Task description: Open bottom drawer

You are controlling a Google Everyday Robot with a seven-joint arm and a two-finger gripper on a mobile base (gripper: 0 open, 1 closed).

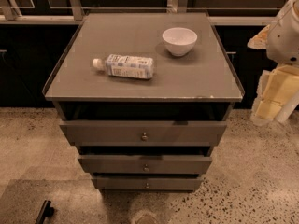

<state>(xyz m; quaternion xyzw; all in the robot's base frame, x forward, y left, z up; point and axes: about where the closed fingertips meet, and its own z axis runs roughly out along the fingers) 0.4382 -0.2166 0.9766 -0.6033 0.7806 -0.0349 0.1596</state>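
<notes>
The bottom drawer (117,184) is the lowest, narrowest grey-brown front of the cabinet, close to the floor, with a tiny round metal knob (146,185) at its centre. Its front sits just under the middle drawer front (107,164), with a thin dark gap between them. My gripper (273,101) is at the right edge of the view, pale yellow below the white arm (285,31). It hangs beside the cabinet's right side, well above and to the right of the bottom drawer, touching nothing.
The top drawer front (93,132) has a larger knob. On the cabinet top (205,78) lie a plastic bottle (127,66) on its side and a white bowl (179,40). A black object (44,212) lies on the speckled floor at lower left. Dark cabinets stand behind.
</notes>
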